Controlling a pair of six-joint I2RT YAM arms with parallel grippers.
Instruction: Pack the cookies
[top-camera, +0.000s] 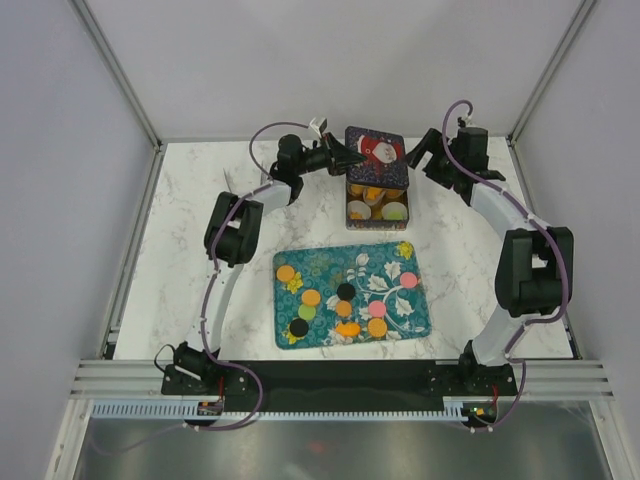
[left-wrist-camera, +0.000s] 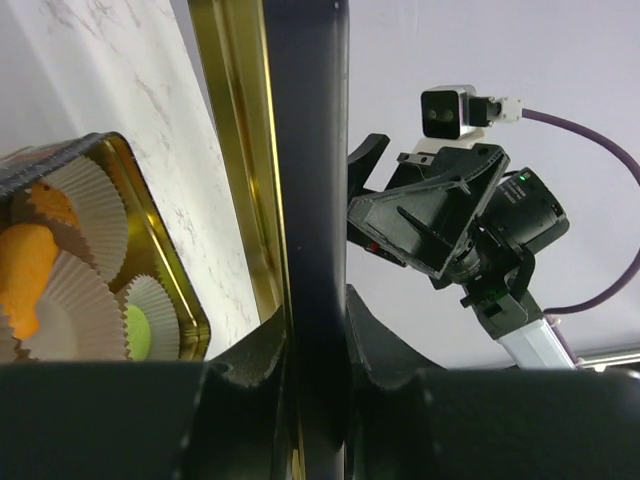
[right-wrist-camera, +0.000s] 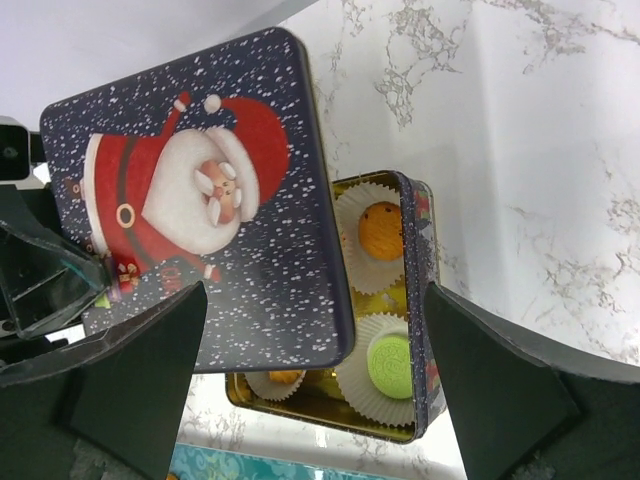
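Observation:
Several cookies (top-camera: 346, 291) in orange, black, green and pink lie on the teal flowered tray (top-camera: 410, 315). Behind it stands the open tin (top-camera: 377, 212), with an orange cookie (right-wrist-camera: 381, 231) and a green cookie (right-wrist-camera: 390, 365) in white paper cups. My left gripper (top-camera: 350, 157) is shut on the left edge of the Santa lid (top-camera: 378, 152), holding it tilted over the tin's far half. That lid edge (left-wrist-camera: 310, 200) runs between the left jaws (left-wrist-camera: 318, 322). My right gripper (top-camera: 428, 158) hangs open just right of the lid, its fingers (right-wrist-camera: 500, 400) holding nothing.
White marble table (top-camera: 190, 230) lies all round, with a metal frame rail (top-camera: 135, 250) along its left side. The lid's dark edge fills the middle of the left wrist view. More paper cups (left-wrist-camera: 95, 215) sit in the tin's corner.

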